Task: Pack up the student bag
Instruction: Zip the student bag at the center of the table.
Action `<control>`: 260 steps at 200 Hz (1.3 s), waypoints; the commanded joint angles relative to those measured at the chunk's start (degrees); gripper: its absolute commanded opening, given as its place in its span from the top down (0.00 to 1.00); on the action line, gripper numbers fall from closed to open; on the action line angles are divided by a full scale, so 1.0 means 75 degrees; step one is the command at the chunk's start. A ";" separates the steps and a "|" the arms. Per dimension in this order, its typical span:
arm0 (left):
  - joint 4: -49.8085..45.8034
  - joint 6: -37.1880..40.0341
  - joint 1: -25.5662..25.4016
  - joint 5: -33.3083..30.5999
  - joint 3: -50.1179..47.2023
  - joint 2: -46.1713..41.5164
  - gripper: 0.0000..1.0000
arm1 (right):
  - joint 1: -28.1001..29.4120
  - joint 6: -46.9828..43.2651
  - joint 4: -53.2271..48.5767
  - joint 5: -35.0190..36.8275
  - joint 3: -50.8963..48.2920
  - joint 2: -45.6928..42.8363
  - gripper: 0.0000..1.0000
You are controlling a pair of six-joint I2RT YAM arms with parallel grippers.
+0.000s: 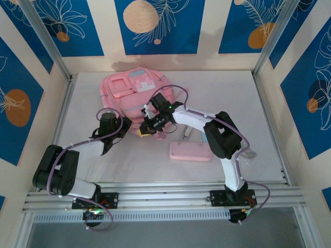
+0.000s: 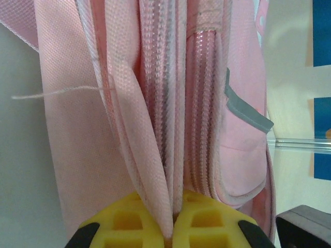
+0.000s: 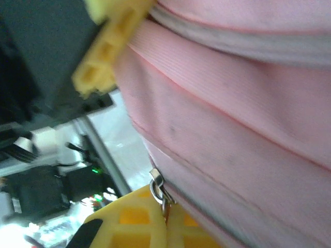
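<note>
Your left gripper is closed on a fold at the near side of the bag. The right gripper is closed on the zipper pull. I judge the zip is to be opened: hold the left pinch firm as an anchor, and draw the pull along the teeth, not away from them. The bag lies by the far edge of the table, left of middle.

One student bag, one pink pencil case, two robot arms
</note>
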 commanded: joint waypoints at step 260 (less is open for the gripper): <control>-0.3458 0.2105 0.1817 0.1088 0.1956 -0.1114 0.00 | -0.1048 -0.1515 -0.1565 -0.1365 0.3662 0.1703 1.00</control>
